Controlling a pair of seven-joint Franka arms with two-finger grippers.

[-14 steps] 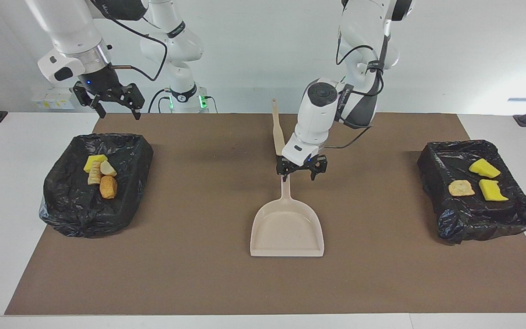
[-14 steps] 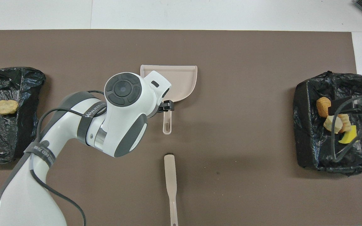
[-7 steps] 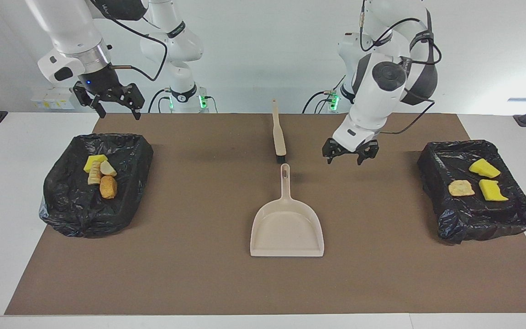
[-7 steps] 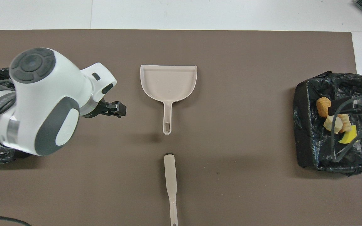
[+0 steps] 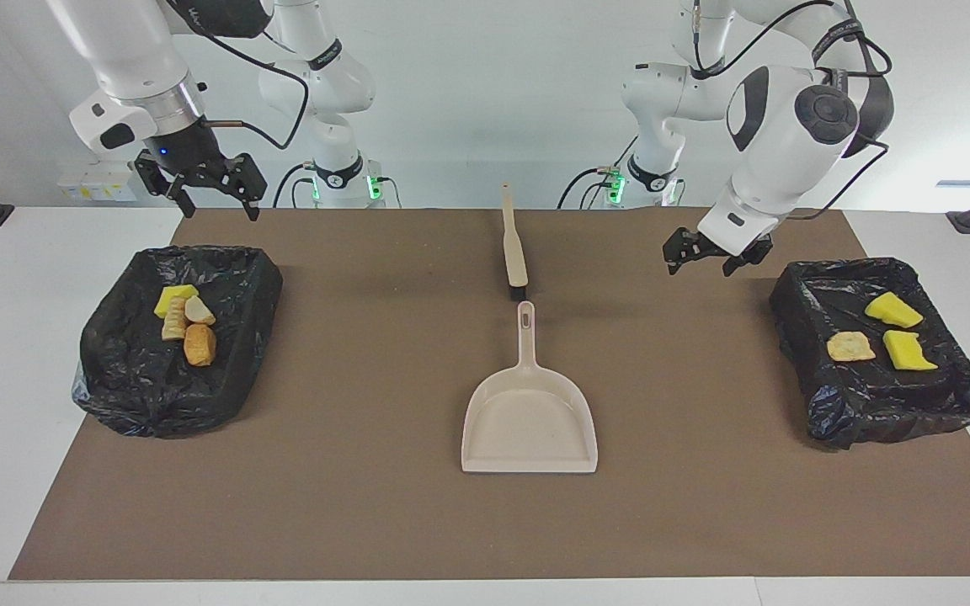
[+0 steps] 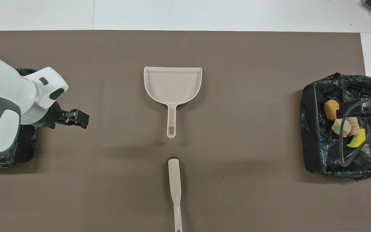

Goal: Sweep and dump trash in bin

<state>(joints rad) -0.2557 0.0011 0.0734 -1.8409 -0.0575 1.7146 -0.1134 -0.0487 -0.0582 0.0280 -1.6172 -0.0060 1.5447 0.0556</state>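
Black plastic lined the bin [image 5: 173, 337] at my right arm's end, where four pieces of trash [image 5: 185, 324] lay together. My right gripper [image 5: 211, 192] hung over the mat's edge beside it, fingers spread and holding nothing. At mid-table the beige dustpan [image 5: 530, 421] lay flat, its handle pointing at the brush [image 5: 514, 252] nearer to me, a small gap between them. My left gripper [image 5: 708, 257] hovered over the mat, fingers spread and empty, beside the second bin [image 5: 876, 404], which held three more trash pieces [image 5: 887, 332].
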